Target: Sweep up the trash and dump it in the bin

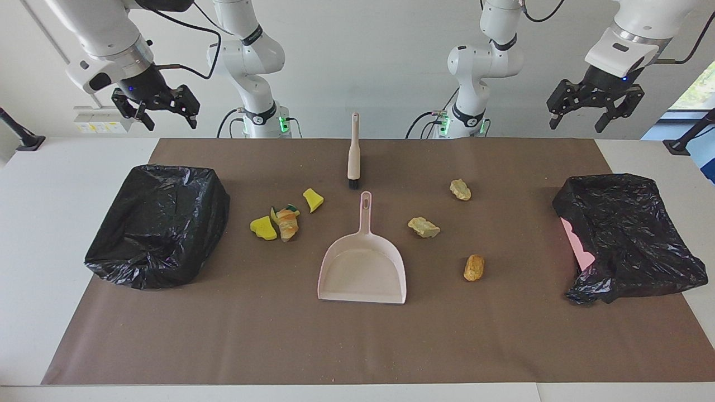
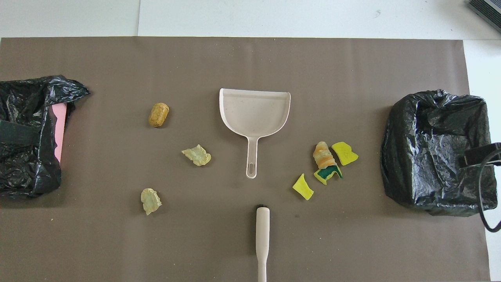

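Trash lies on the brown mat in two groups. Toward the right arm's end are two yellow sponge bits [image 1: 263,228] [image 1: 313,199], a green-backed bit [image 2: 328,174] and a striped roll [image 1: 287,224]. Toward the left arm's end are two pale lumps [image 1: 460,189] [image 1: 423,226] and an orange lump [image 1: 473,267]. One black-bagged bin [image 1: 159,223] stands at the right arm's end, another [image 1: 625,234], showing pink, at the left arm's end. My right gripper [image 1: 156,109] and left gripper [image 1: 595,109] both hang open and empty, high over their own ends of the table.
A pale pink dustpan [image 1: 363,273] lies mid-mat, its handle pointing toward the robots. A beige hand brush [image 1: 353,153] lies in line with it, nearer to the robots, bristles toward the pan. Fine crumbs speckle the mat.
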`<state>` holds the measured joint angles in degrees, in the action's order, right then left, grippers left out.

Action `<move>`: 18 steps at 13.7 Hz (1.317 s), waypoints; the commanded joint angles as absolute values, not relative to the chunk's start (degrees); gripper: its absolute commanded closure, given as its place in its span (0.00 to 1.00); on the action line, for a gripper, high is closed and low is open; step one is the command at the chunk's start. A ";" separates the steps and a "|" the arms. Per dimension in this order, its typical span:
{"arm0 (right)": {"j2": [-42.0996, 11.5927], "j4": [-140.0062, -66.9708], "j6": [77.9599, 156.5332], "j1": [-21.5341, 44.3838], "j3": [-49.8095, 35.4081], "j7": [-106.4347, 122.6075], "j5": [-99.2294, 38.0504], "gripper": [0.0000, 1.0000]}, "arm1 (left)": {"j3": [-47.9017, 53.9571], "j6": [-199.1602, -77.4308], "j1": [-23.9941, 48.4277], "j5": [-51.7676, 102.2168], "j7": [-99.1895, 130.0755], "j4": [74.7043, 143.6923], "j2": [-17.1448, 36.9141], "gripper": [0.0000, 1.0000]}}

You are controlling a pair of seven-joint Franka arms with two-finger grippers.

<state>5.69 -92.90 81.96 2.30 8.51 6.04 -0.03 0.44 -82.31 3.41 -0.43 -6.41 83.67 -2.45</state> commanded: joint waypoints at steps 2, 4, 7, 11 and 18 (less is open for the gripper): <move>3.34 -89.47 83.58 1.93 7.56 6.15 0.52 0.00 | 0.62 -81.91 2.81 -0.26 -7.38 86.13 -4.39 0.00; 3.16 -89.38 84.81 2.02 7.56 6.42 0.70 0.00 | 0.62 -81.91 2.81 -0.18 -7.03 85.96 -4.31 0.00; 3.60 -89.91 84.64 2.02 7.56 6.68 0.53 0.00 | 0.70 -82.00 2.90 -0.18 -7.03 85.87 -4.31 0.00; 3.96 -91.05 88.05 2.20 7.29 6.50 1.23 0.00 | 0.79 -82.00 3.60 -0.09 -6.59 86.04 -4.39 0.00; 3.96 -90.97 87.36 2.20 7.38 6.42 0.53 0.00 | 1.14 -82.26 3.69 0.26 -6.42 86.13 -4.39 0.00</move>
<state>3.78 -90.51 86.74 2.60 7.91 6.04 -0.01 1.17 -82.24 3.48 -0.43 -6.45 84.19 -2.65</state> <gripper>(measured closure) 0.000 0.000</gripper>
